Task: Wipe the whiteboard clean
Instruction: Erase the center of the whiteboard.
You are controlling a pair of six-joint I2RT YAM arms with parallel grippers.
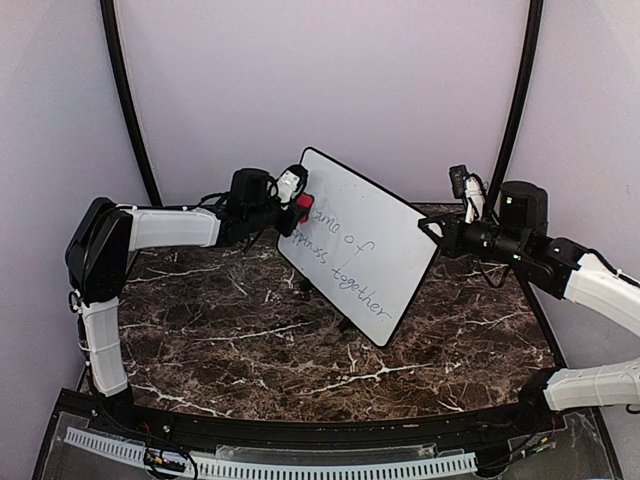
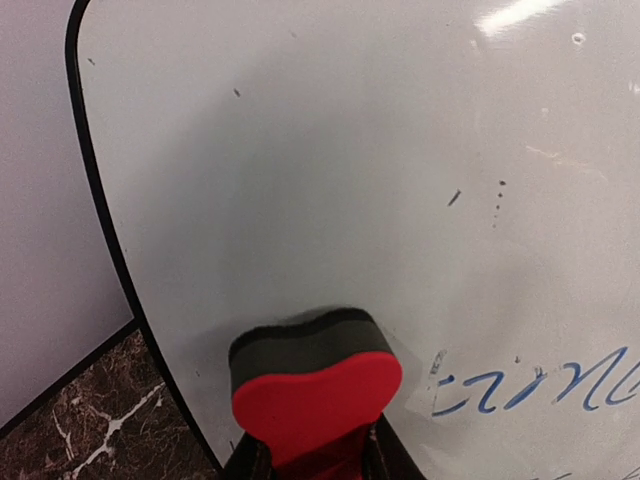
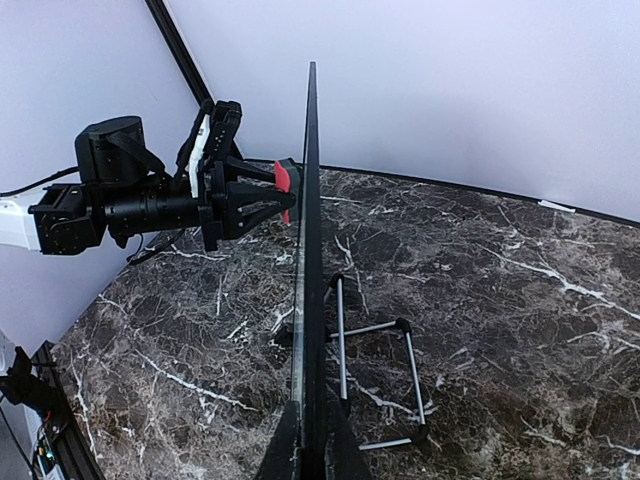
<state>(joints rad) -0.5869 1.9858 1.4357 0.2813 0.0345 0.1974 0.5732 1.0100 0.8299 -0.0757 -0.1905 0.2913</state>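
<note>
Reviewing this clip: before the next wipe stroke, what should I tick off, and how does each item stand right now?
1. eraser gripped by the left gripper: ok, jaws shut on it.
2. Eraser's dark felt face against the whiteboard: ok, it looks pressed on near the board's upper left corner.
3. right gripper clamped on the board's edge, holding it upright: ok.
4. Board wiped clean: not ok, handwriting covers the lower part, below the eraser.
5. wire stand bearing the board: cannot tell; it sits on the table behind the board, and contact is not visible.
</note>
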